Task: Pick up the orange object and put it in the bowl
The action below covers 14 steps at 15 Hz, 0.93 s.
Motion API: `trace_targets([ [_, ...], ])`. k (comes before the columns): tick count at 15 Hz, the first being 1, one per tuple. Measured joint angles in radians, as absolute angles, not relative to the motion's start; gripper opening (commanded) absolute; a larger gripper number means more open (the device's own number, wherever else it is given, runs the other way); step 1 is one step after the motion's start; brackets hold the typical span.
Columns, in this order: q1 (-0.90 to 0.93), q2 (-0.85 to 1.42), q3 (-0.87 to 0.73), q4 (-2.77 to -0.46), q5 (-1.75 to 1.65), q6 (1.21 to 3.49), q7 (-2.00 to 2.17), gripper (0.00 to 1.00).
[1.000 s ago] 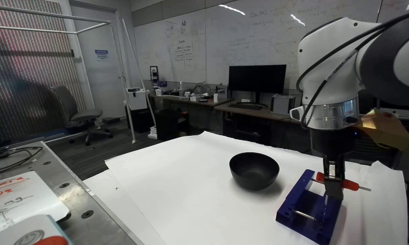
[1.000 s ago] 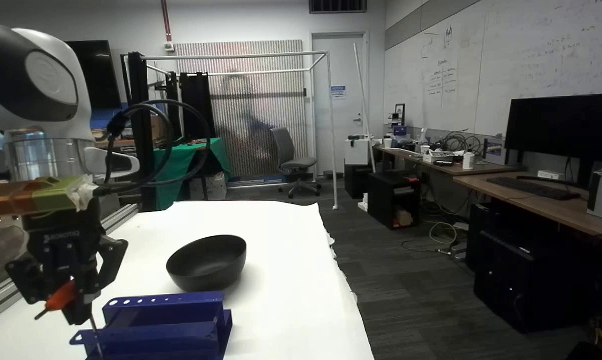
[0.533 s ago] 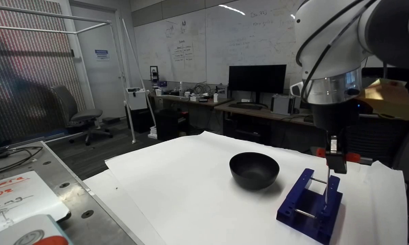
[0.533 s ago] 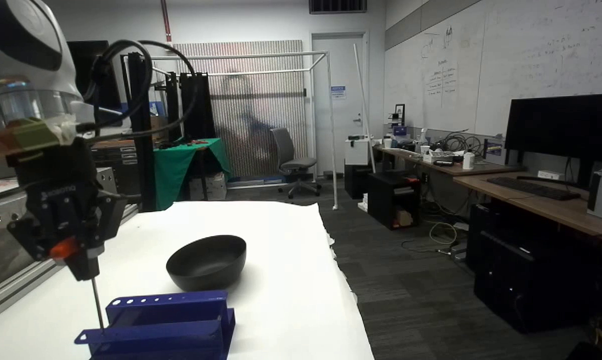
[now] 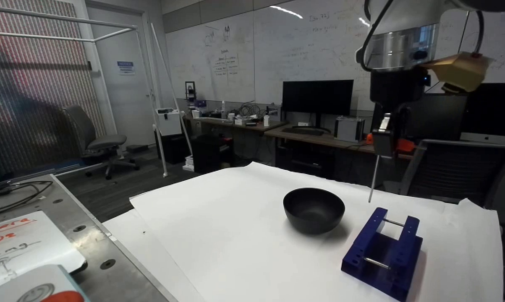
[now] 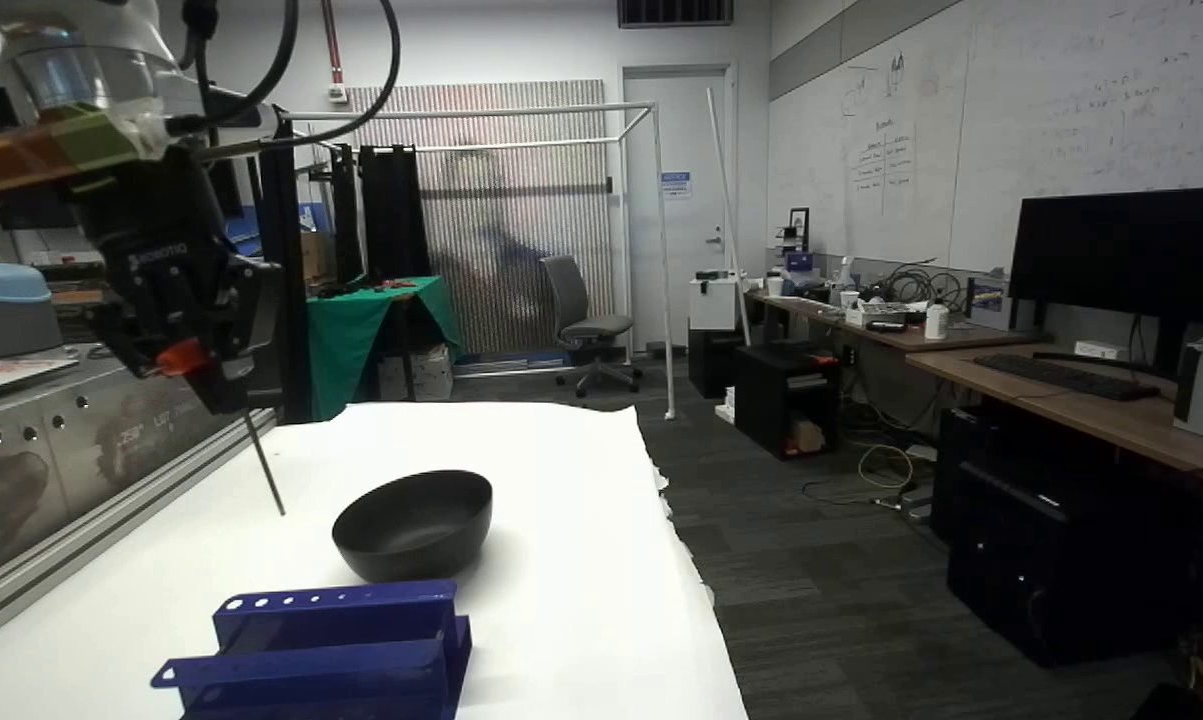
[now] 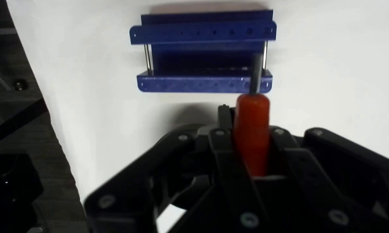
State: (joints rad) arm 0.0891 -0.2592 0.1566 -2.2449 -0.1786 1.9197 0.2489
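Here's the bowl, black and mouth-up on the white surface, and near it sits the blue holder. Higher than the bowl, off to its side and apart from it, the hand is narrow, gripping the orange tool by its handle, a thin metal shaft slanting down below! White lettering on the hand, and it reads ROBOTIQ. The surface is papered, faintly creased, uneven along its edge.

Out from the bowl, beyond the surface's edge, there's the metal bench; on it a white board with red and black handwriting, cut off at the view's edge, and I can't make the words out. Marks on the bench's side, too small to call.

Farther from the bowl now: dark floor, a gray chair, desks loaded with cables and cups, a black monitor. Behind those, a whiteboard, scrawled over, a ruled table of notes among it, too faint to read. And way back, well apart from the bowl, the door wears a sign: NOTICE, in capitals, smaller lines beneath it a blur!
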Motion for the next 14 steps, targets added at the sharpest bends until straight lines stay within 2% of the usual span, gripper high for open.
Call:
trace_targets([
  [4,0.054,-0.2,0.126,-2.242,-0.179,2.113,0.277,0.08],
  [14,0.015,0.133,0.037,-2.216,-0.104,2.547,0.3,0.08],
])
